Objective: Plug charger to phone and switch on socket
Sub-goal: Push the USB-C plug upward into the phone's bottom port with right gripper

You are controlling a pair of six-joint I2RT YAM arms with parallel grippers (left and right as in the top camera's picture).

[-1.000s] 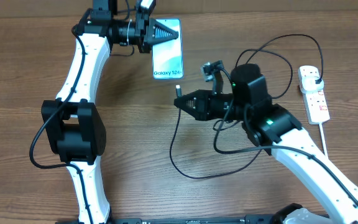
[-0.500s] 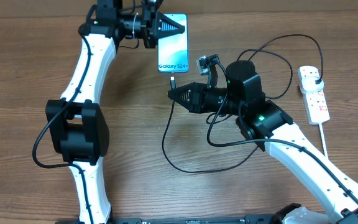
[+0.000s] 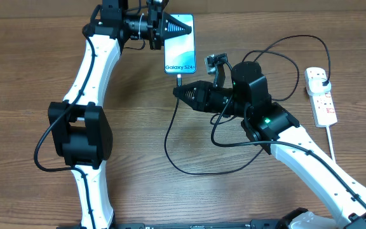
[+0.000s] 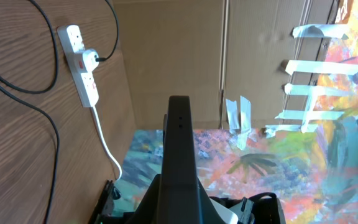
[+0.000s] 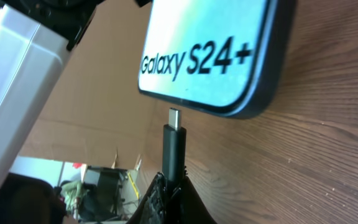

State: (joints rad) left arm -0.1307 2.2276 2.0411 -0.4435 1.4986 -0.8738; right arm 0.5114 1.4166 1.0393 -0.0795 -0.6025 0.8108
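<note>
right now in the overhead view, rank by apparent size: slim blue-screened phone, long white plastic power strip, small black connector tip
1. slim blue-screened phone, widest
2. long white plastic power strip, similar length but narrower
3. small black connector tip, far smallest

From above, the left gripper hides the upper left corner of the phone. The tip of the charger is too small to tell if it touches. In the right wrist view, the frame edges cut off the phone and the right gripper. The switches of the socket are unreadable.
</note>
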